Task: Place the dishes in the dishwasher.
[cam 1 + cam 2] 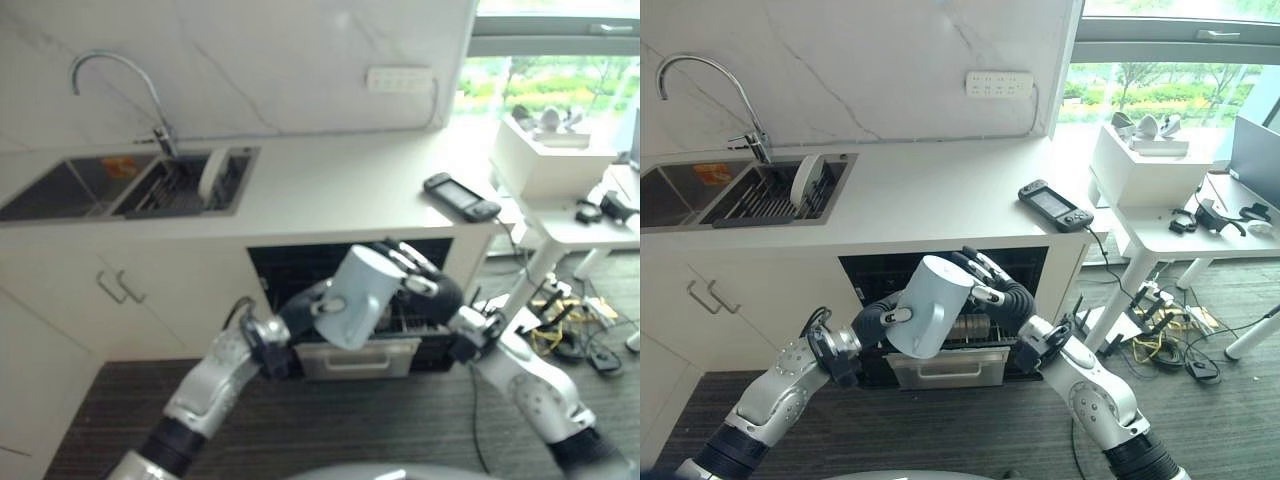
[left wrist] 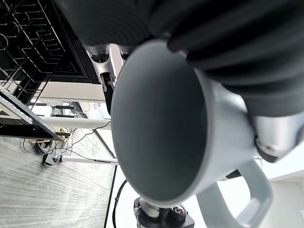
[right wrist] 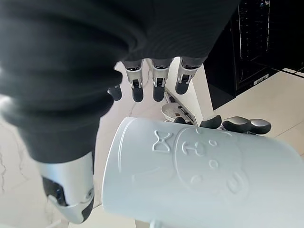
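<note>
A: Where is the mug?

B: The pale grey mug (image 1: 931, 305) is in the air at the centre of the head views, in front of the open dishwasher (image 1: 940, 300) under the white counter (image 1: 940, 195). It is tilted, base up toward one o'clock, mouth and handle down toward seven o'clock.

A: Which hand has it?

B: The left hand (image 1: 878, 318), coming in from eight o'clock. Its fingers curl round the mug at the mouth end, near the handle, and its own wrist view looks straight into the empty mug (image 2: 161, 128).

A: And the right hand?

B: The right hand (image 1: 990, 283) sits at the mug's three o'clock side, close against the base end. Its fingers (image 3: 156, 85) are straight and spread, not clamped on anything; I cannot tell whether they touch the mug.

A: Anything else among the dishes?

B: A white plate (image 1: 806, 180) stands on edge in the sink rack (image 1: 765, 195) at ten o'clock, beside the tap (image 1: 700, 90). A dark handheld device (image 1: 1055, 206) lies on the counter at two o'clock.
</note>
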Tool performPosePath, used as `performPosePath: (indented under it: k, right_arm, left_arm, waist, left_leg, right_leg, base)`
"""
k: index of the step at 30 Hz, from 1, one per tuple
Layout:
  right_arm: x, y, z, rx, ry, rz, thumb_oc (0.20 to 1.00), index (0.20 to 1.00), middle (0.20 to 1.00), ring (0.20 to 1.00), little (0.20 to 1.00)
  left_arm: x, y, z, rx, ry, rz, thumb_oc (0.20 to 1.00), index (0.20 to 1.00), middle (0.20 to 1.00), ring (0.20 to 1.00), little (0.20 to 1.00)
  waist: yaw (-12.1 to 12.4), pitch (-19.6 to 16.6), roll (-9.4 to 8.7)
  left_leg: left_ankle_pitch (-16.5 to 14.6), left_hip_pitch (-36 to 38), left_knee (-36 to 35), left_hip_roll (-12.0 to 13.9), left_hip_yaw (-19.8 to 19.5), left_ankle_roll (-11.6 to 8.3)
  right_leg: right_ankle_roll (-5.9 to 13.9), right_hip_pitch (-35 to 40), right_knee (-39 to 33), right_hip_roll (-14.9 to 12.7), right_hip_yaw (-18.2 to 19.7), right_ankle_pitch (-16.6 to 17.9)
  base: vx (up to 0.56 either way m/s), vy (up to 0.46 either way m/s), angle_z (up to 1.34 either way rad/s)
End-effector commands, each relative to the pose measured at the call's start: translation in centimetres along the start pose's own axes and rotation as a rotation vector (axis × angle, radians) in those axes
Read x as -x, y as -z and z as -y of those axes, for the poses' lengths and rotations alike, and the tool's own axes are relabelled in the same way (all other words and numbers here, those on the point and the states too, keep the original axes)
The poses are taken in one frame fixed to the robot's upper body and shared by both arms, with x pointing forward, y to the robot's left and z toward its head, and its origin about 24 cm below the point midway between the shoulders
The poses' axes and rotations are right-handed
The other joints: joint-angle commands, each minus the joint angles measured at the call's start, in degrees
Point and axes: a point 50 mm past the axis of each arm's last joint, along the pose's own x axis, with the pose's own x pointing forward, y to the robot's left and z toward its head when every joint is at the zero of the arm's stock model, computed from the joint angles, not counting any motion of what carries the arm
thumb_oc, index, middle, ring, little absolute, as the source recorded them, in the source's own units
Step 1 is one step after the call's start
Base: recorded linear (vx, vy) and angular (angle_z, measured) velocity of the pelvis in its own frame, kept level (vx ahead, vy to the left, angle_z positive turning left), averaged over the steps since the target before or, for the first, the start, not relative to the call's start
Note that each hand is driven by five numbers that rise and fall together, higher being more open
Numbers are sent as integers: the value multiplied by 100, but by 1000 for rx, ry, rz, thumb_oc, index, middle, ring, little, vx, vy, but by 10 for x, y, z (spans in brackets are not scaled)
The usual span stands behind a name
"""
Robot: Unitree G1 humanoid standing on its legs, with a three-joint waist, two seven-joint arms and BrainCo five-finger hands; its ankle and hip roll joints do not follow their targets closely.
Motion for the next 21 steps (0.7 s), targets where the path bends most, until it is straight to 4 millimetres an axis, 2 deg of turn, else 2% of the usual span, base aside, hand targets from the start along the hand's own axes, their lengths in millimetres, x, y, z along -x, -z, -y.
performPosePath:
  k: [1, 21]
  right_arm:
    - [-20, -29, -24, 60, -156, 102, 1000, 1000, 1000, 1000, 1000]
    - [-33, -9, -53, 44, -331, -28, 1000, 1000, 1000, 1000, 1000]
  left_arm:
    - [-14, -36, -5, -150, 50, 104, 200, 200, 200, 200, 200]
    - [-19, -32, -1, -190, 58, 79, 200, 200, 200, 200, 200]
  waist:
    - [102, 110, -172]
    - [171, 112, -199]
  left_leg:
    - [-178, 39, 70, 74, -64, 107]
    - [-150, 40, 70, 83, -54, 118]
  right_leg:
    - [280, 122, 42, -418, -498, -30]
    - [279, 135, 42, -418, -510, -35]
  base:
    - [0, 0, 0]
    - [0, 0, 0]
